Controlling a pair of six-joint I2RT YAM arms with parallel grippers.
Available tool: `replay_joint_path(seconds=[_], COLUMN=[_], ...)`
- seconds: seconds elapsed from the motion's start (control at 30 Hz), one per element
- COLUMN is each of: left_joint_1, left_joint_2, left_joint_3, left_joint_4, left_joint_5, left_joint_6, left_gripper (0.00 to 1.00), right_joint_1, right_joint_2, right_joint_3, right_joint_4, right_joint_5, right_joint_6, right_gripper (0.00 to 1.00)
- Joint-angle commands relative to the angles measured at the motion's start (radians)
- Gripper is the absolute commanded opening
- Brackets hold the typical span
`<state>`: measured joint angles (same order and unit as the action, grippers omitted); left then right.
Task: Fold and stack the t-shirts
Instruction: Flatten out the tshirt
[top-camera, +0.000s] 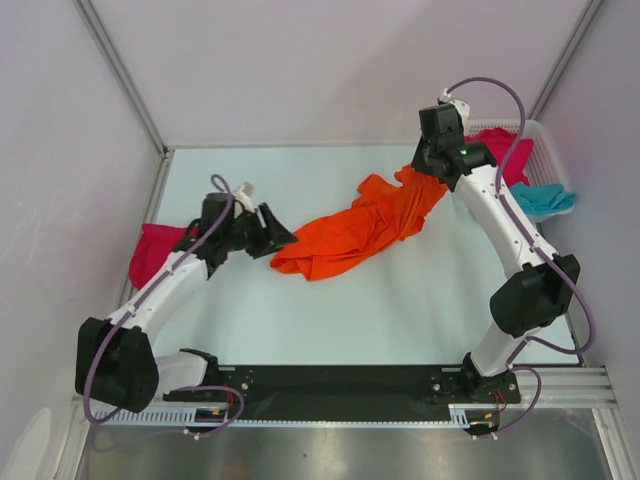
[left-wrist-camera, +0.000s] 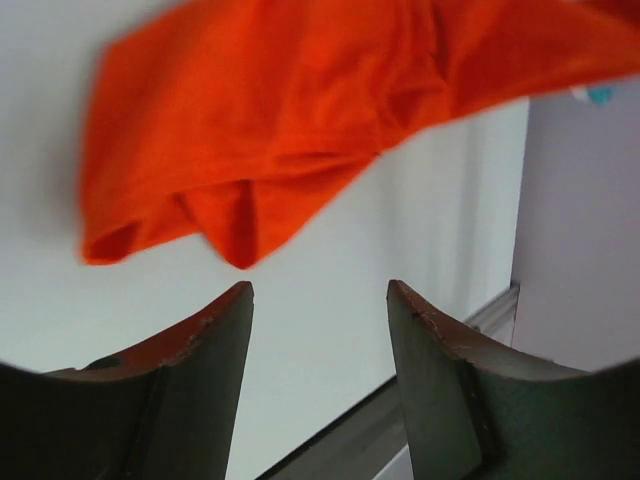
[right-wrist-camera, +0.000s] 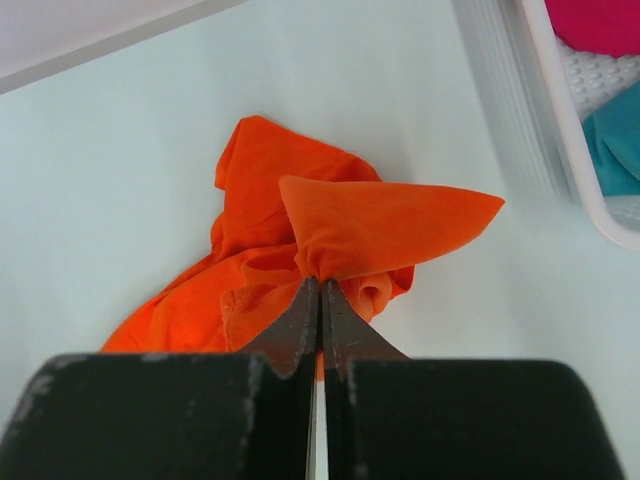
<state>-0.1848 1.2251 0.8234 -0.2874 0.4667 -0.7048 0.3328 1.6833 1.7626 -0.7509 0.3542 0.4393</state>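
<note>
One magenta t-shirt (top-camera: 495, 139) (beside a teal t-shirt (top-camera: 545, 198)) lies in the basket (top-camera: 554, 152).

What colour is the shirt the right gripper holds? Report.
Orange t-shirt, clearest in the right wrist view.

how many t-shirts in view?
4: orange t-shirt centre, pinched by the right end effector; magenta t-shirt far left; second magenta t-shirt and teal t-shirt in the basket. More may be hidden there.

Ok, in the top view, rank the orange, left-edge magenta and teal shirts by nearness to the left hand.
1. The orange t-shirt, just right of the left hand.
2. The magenta t-shirt, at the far left edge.
3. The teal t-shirt, in the basket, far right.
</note>
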Motion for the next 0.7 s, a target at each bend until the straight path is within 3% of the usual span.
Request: replay_joint_path(seconds=[0.0, 0.13, 0.37, 0.57, 0.67], left_joint_1=[-0.175, -0.277, -0.354, -0.401, -0.41], left_joint_2=[0.037, 0.088, 0.227, 0.313, 0.327], left_joint_3=[0.088, 0.073, -0.01, -0.009, -0.013], left_joint_4=[0.114, 0.178, 0.344, 0.337, 0.308], left_joint_5=[-0.039, -0.068, -0.172, -0.264, -0.332], left_joint_6=[0.025, 0.045, 0.071, 0.094, 0.094], left_gripper=[0.58, 0.49, 0.28, 0.17, 0.16], right_joint_1=[0.006, 0.038, 0.139, 0.179, 0.181], right_joint_2=[0.021, 0.013, -0.066, -0.151, -0.171], right_joint_3=[0.058, 0.057, 0.057, 0.014, 0.003], right_joint_4=[-0.025, -0.036, -0.094, -0.116, -0.128], right_joint_5=[0.043, 0.042, 0.062, 0.075, 0.094], right_joint_6=[-0.001, 0.006, 0.016, 0.029, 0.024], right_gripper=[0.0, 0.0, 0.0, 0.0, 0.0])
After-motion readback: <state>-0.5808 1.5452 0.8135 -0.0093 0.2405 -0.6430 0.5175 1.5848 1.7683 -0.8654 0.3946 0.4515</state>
